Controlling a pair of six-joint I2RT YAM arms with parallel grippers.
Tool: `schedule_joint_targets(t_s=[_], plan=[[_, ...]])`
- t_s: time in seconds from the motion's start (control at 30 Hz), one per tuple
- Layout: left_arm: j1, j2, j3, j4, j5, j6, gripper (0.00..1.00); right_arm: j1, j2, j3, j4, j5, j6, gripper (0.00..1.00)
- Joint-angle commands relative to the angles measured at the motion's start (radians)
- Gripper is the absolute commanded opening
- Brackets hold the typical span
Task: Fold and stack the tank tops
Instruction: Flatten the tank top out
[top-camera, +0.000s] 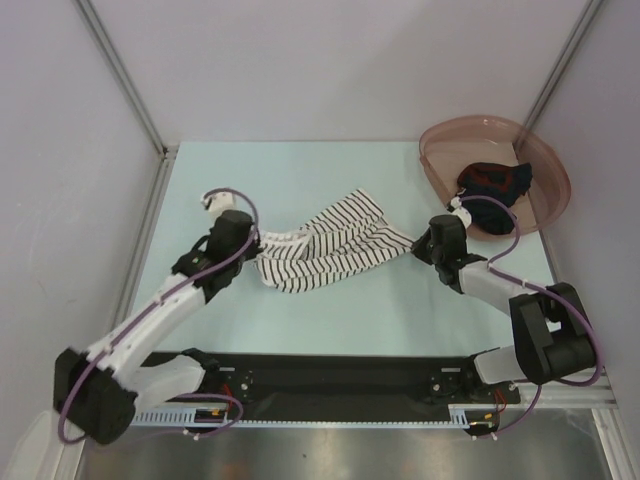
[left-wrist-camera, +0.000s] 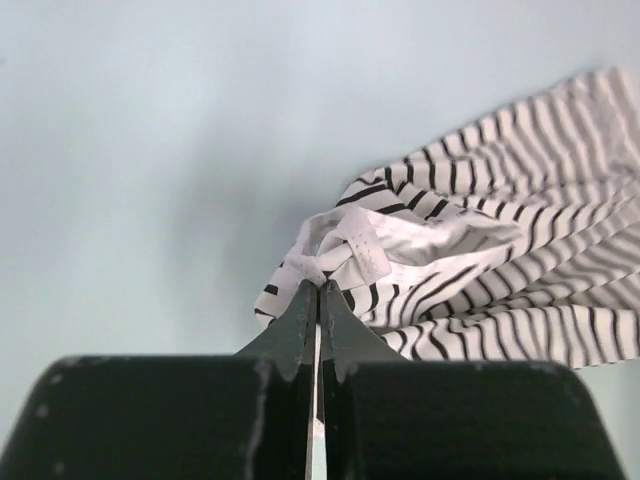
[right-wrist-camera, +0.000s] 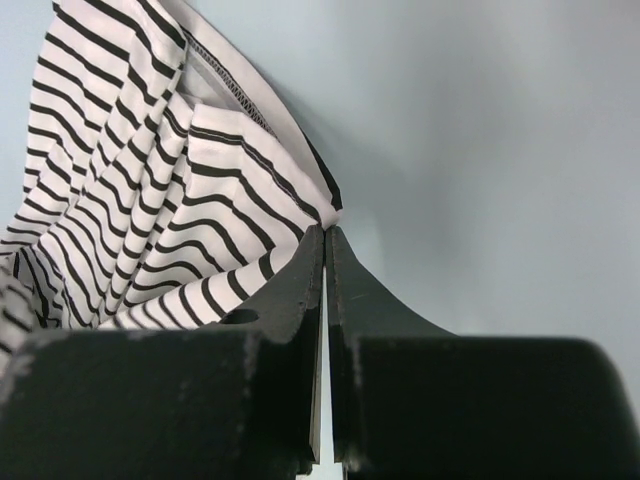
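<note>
Nearest to us, the left gripper (left-wrist-camera: 318, 290) is clenched on a bunched white hem at one end of the striped tank top (top-camera: 330, 245), its fingertips pressed together with cloth pinched between them. The right gripper (right-wrist-camera: 327, 232) is likewise clamped on a corner at the opposite end, the striped fabric fanning away from its tips. Between the two claws the top lies crumpled and twisted on the pale green table (top-camera: 300, 170), roughly at its middle, sagging into folds instead of lying flat. We judge the step in hand to be spreading this top before any fold. To do it well we should raise both ends together and draw them apart evenly until the twist drops out, then lay the cloth down smooth. Both pinches look thin, at the very edge, so a sharp tug could slip the hem free; a slow, level pull seems safer. Farther off, at the right rear corner, the dark tank top (top-camera: 495, 185) sits heaped inside the pink basin (top-camera: 540, 150), well apart from both claws and not yet folded.
</note>
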Motion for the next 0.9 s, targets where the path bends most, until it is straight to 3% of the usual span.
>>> schedule_joint_targets(t_s=[0.0,0.3,0.4,0.53,0.7,0.77,0.8,0.83,0.87], plan=[[0.001,-0.157,-0.086,0.033,-0.173,-0.137,0.00,-0.006,-0.050,-0.012,0.029,0.044,0.018,0.00],[0.076,-0.438,-0.157,-0.125,-0.331,-0.294,0.00,-0.006,-0.137,-0.064,0.048,0.085,0.031,0.00],[0.079,-0.512,-0.180,-0.113,-0.390,-0.267,0.12,-0.007,-0.159,-0.077,0.051,0.098,0.031,0.00],[0.111,-0.466,-0.142,-0.154,-0.435,-0.248,0.15,-0.006,-0.170,-0.078,0.052,0.102,0.029,0.00],[0.174,-0.385,-0.140,-0.142,-0.365,-0.305,0.09,-0.007,-0.168,-0.077,0.048,0.104,0.028,0.00],[0.249,-0.374,-0.167,-0.090,-0.304,-0.300,0.09,-0.006,-0.173,-0.078,0.048,0.104,0.026,0.00],[0.275,-0.362,-0.177,-0.073,-0.241,-0.294,0.14,-0.007,-0.171,-0.080,0.046,0.107,0.026,0.00],[0.318,-0.353,-0.177,-0.062,-0.211,-0.282,0.25,-0.007,-0.174,-0.078,0.046,0.105,0.026,0.00],[0.333,-0.345,-0.177,-0.048,-0.190,-0.274,0.69,-0.007,-0.173,-0.077,0.045,0.105,0.026,0.00]])
